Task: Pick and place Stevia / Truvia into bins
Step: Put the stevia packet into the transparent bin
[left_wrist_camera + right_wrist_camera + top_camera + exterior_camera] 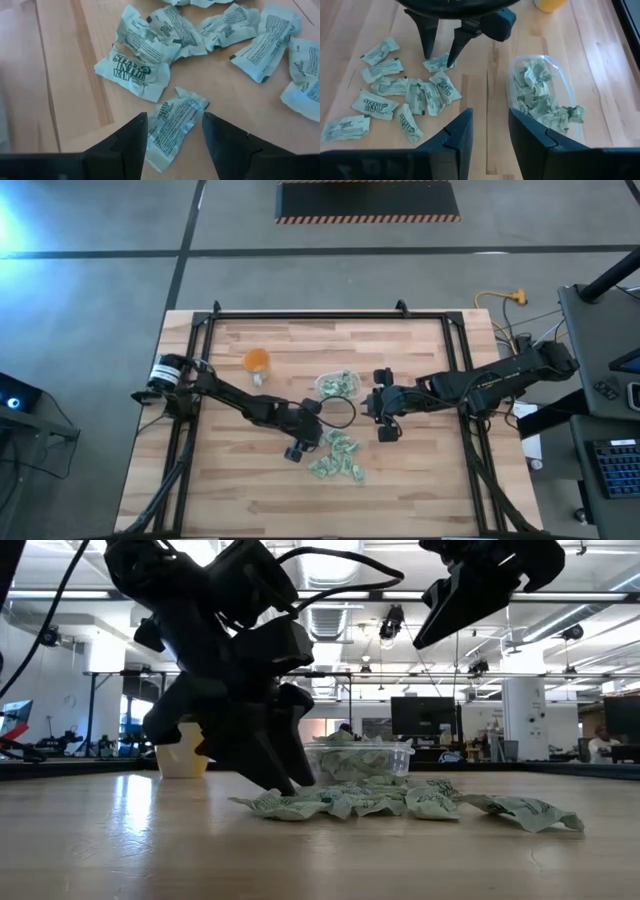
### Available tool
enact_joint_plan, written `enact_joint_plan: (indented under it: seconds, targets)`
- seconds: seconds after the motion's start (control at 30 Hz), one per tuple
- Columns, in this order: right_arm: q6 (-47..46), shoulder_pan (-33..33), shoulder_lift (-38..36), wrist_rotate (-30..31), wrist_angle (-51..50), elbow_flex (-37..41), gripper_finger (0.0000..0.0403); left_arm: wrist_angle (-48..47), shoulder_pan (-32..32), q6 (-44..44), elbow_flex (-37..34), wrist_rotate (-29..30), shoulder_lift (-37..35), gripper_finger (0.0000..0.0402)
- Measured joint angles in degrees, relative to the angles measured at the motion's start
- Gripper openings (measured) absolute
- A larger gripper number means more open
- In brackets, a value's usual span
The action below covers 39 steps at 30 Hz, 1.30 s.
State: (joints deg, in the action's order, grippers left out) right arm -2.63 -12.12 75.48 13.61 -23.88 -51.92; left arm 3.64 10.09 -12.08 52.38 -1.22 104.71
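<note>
Several crumpled green-and-white Stevia packets [338, 457] lie flat in a loose pile on the wooden table, and more fill the clear tub [338, 385] just beyond the pile. My left gripper [174, 116] is open and points down at the pile's edge nearest the tub, one finger on each side of a single packet [176, 131]. In the low view, the left gripper [280, 788] reaches down to table level. My right gripper [490, 114] is open and empty. It hovers high [480, 585] to the right of the tub [542, 92] and the pile. My left gripper comes from above with its fingers [134, 134] on either side of one packet that lies flat on the table. I cannot tell whether the fingers touch the packet.
An orange round object [257, 361] stands on the table left of the tub. A black frame [320, 313] runs around the tabletop's edges. Bare wood lies toward the near edge [260, 505] and the far edge. The two grippers are close together near the tub.
</note>
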Motion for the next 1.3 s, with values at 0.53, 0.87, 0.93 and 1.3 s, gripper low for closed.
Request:
enact_joint_plan:
  seconds: [0.53,0.87,0.93,1.3]
  targets:
    - [-0.4,0.0,0.0,0.0,0.0,0.4,0.0104,-9.8,0.2,-0.4,1.9,-0.3,-2.2,0.0016]
    - [-0.6,0.0,-0.1,-0.1,0.1,1.0,0.0099,-14.0,0.9,-0.4,1.7,-0.2,-4.3,0.0001]
    - [-0.9,0.0,-0.1,-0.1,0.0,1.1,0.0097,-13.8,1.1,-0.4,1.7,-0.1,-4.8,0.0001]
    - [-1.3,0.0,-0.1,-0.1,0.1,1.4,0.0091,-6.8,1.2,-2.8,1.7,15.8,-7.9,0.0001]
